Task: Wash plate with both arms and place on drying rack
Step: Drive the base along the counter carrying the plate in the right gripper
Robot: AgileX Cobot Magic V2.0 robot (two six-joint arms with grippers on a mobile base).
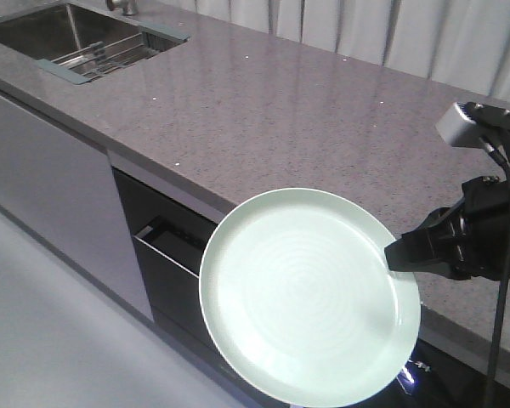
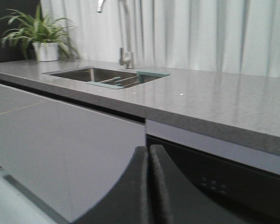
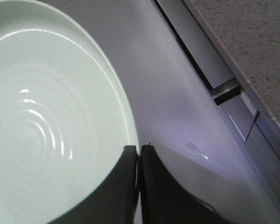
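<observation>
- Grey speckled countertop (image 1: 323,110) is running across the front view, with white curtains (image 1: 365,34) hanging behind it.
- Steel sink (image 1: 42,34) is sitting in the counter's far left corner. The faucet (image 2: 126,37) is rising behind it, and a potted plant (image 2: 35,30) is standing beyond that, as my left wrist view shows.
- The drying rack (image 1: 102,55) is lying across the right part of the sink, its thin metal bars running between two grey-blue end pieces.
- My right gripper (image 1: 395,255) is pinching the plate (image 1: 306,293) at its right-hand rim. The fingers are closing narrowly, with the rim entering the seam between them in the right wrist view.
- The plate is hanging clear of the counter, out past its front edge, in front of the dark appliance front (image 1: 166,263). Its face, with faint concentric rings, is tilting up toward the front camera.
- The plate is sitting well apart from the drying rack and the sink, at the opposite end of the counter.
- The grey camera block (image 1: 455,125) is sitting above my right wrist, with black cable trailing down beside it.
- My left gripper (image 2: 148,154) is pointing at the counter's front edge and cabinet fronts. Its fingers are pressing together with nothing between them.
</observation>
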